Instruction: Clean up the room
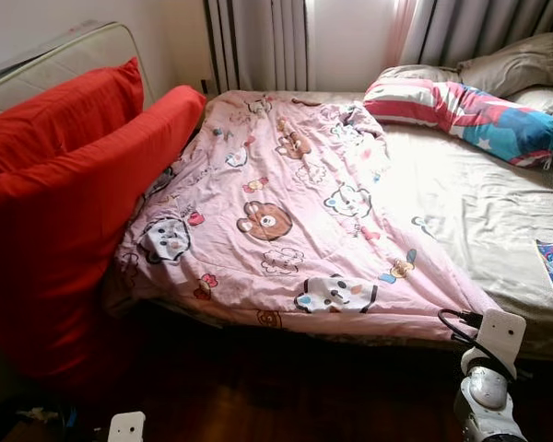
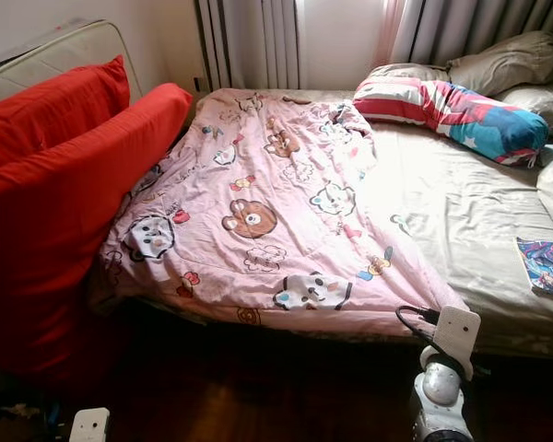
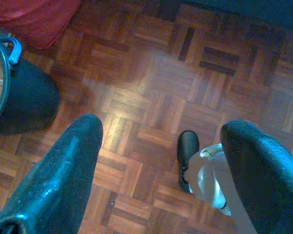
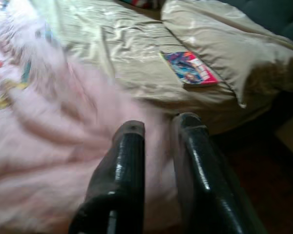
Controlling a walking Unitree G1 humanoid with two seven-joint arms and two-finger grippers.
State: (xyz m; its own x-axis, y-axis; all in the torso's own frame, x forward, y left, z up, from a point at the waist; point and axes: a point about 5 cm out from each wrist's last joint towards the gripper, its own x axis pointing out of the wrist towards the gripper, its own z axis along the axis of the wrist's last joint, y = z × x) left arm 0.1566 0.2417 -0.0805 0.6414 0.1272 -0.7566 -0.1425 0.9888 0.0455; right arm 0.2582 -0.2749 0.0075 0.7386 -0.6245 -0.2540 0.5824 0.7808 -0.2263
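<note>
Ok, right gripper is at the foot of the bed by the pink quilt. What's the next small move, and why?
Probably ease the right gripper forward and keep it closed on the pink quilt's lower corner. Its fingers look nearly closed with the pink quilt's corner held between them, and the quilt lies crooked across the bed, hanging off the foot edge.

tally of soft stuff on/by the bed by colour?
Red cushions: 2
Pink cartoon quilt: 1
Striped red-white-blue pillow: 1
Beige pillows: 4
Total: 8
</note>
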